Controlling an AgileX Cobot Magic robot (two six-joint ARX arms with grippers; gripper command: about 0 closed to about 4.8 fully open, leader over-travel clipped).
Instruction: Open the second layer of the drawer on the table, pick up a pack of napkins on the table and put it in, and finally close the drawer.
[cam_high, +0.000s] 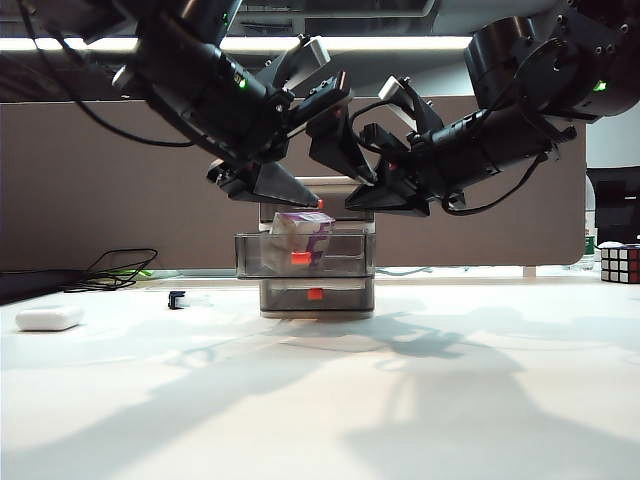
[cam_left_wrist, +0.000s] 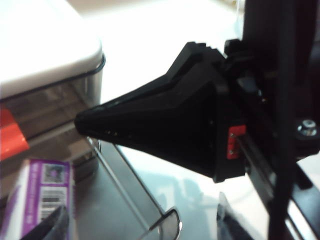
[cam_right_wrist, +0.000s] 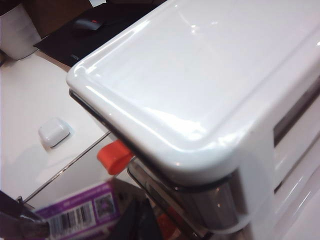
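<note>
The drawer stands mid-table, its white top close under the right wrist. The second layer is pulled out. The pack of napkins leans tilted inside it, purple side and barcode showing. My left gripper hangs open just above the pack, one fingertip over it, the tray's rim between the jaws. My right gripper is shut and empty beside the cabinet's top, and shows as a black wedge in the left wrist view.
A small white rounded case lies at the far left. A small black object sits left of the cabinet, with cables behind it. A puzzle cube stands at the right edge. The top tier's red tab sticks out.
</note>
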